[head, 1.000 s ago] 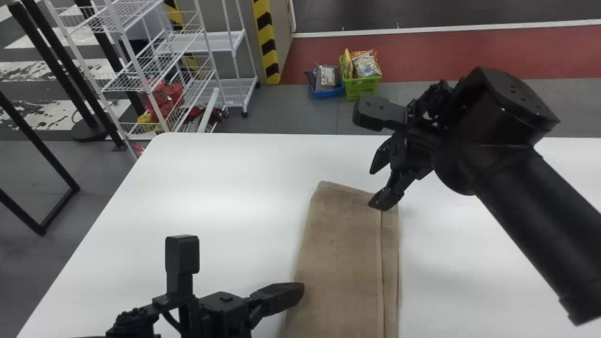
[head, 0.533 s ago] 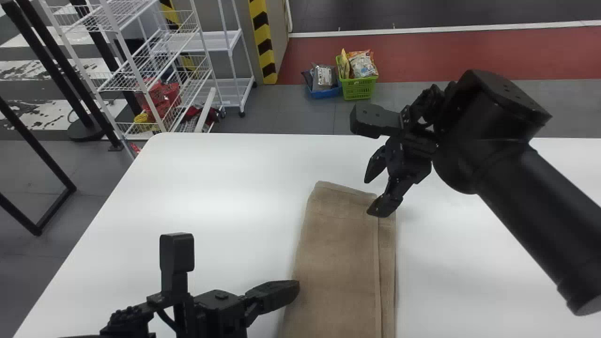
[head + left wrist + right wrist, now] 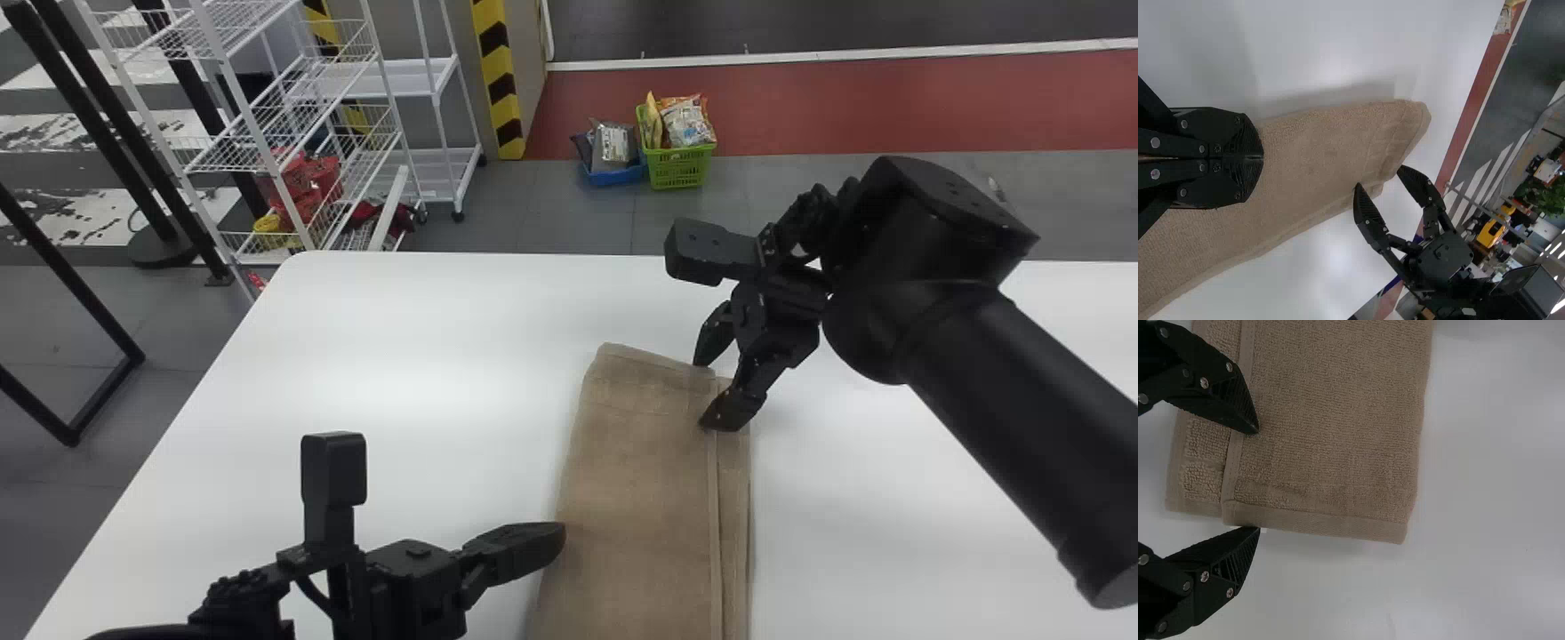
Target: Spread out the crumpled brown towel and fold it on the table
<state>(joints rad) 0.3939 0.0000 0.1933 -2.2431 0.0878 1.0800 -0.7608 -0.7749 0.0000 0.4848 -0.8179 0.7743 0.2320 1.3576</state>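
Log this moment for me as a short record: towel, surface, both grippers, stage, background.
Towel: brown, flat in a long strip, one layer's hemmed edge lying just inside another's along the right side
Surface: white table
Left gripper: shut, at the towel's left side
Right gripper: open at the far end, one finger over the towel, the other past its edge
Stage: partly folded; perhaps about to grasp the far end
Background: green basket of packets on the floor

Here's the brown towel (image 3: pixel 640 498), folded into a long strip and lying flat on the table (image 3: pixel 427 347)! Its hemmed end sits short of the table's far edge.
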